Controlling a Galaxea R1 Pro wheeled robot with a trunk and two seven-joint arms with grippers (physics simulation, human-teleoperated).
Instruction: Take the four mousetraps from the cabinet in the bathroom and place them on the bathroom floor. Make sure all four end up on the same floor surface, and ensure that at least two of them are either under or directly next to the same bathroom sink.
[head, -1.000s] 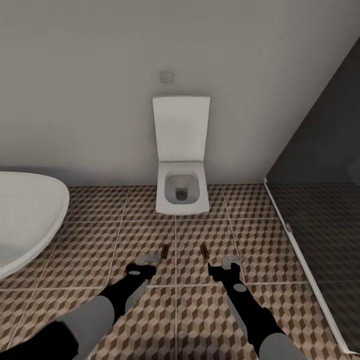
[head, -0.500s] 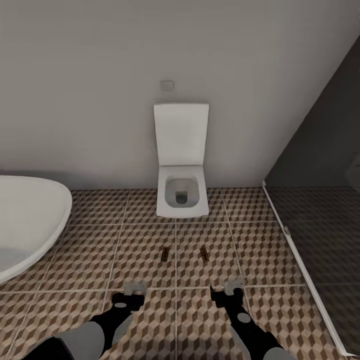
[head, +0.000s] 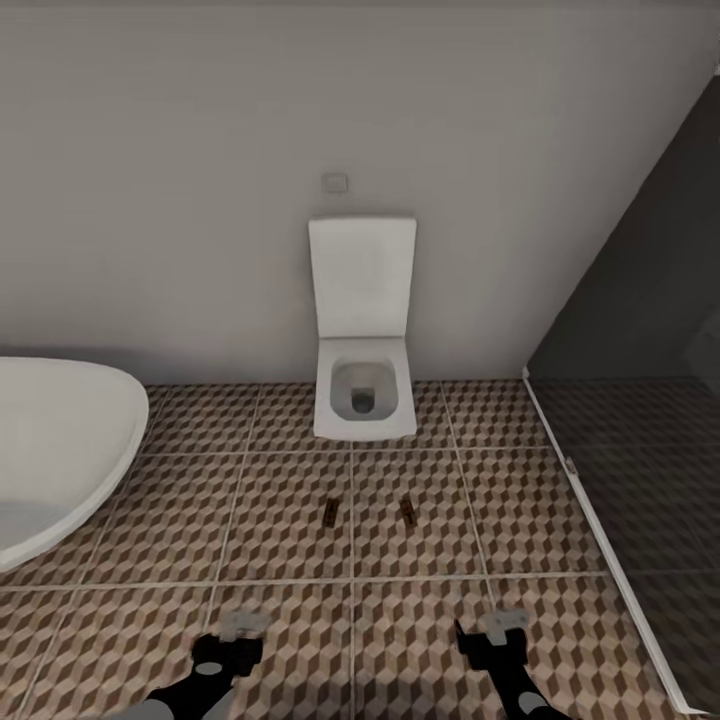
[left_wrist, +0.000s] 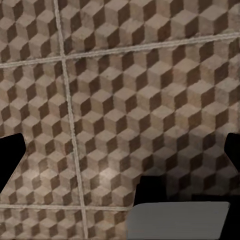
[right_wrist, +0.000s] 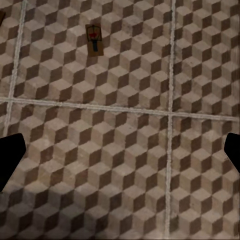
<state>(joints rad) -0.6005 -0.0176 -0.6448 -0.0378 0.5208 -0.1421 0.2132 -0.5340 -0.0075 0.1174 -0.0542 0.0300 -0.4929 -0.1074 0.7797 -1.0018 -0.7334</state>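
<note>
Both pincers have drawn back from two mousetraps (head: 330, 513) (head: 407, 512) on the floor (head: 280, 500).

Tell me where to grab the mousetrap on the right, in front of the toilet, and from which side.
Probably from straight above, pinching the long wooden edges of the mousetrap. It lies flat on the floor tiles, so no side gives access underneath.

Black wrists, black fingers (head: 240, 623)

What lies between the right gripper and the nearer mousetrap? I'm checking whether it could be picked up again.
Nothing visible does. The right gripper hangs above bare patterned floor, and the nearer mousetrap lies flat on the tile ahead of it, with open tiles between. The other mousetrap lies apart, beside it.
</note>
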